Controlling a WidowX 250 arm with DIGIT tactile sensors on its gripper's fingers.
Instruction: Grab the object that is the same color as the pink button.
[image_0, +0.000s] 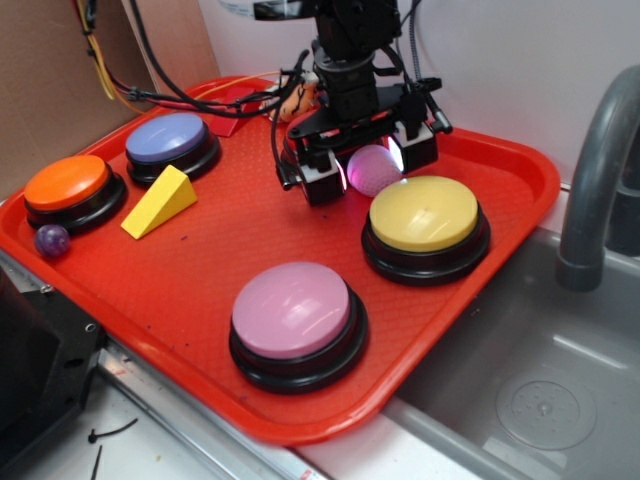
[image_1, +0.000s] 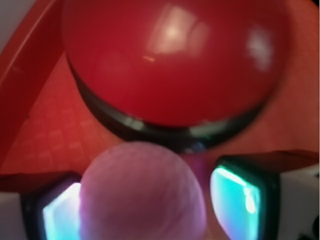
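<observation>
Straddling the small pink dimpled ball (image_0: 373, 170), my gripper (image_0: 368, 168) has one finger on each side of it, near the far edge of the red plastic tray (image_0: 190, 300). The wrist view shows the ball filling the gap between my two glowing finger pads (image_1: 235, 200), right up against the left one and with only a thin sliver showing at the right one, so I judge the jaws part-open and closing, though I cannot tell whether both pads press it yet. The ball is round, so no axis matters; what counts is that it lies dead centre between my fingers, not off to a side.

Room is tight towards the tray's right edge: the yellow dome button on a black base (image_0: 425, 215) lies just beside the ball, and in the wrist view a dome fills the space straight ahead of my fingers. The clear way out is straight up. The large light-pink dome button (image_0: 292, 310) sits well apart near the tray's near edge. The yellow foam wedge (image_0: 160, 200) and the small purple marble (image_0: 52, 240) lie far over towards the left edge.
</observation>
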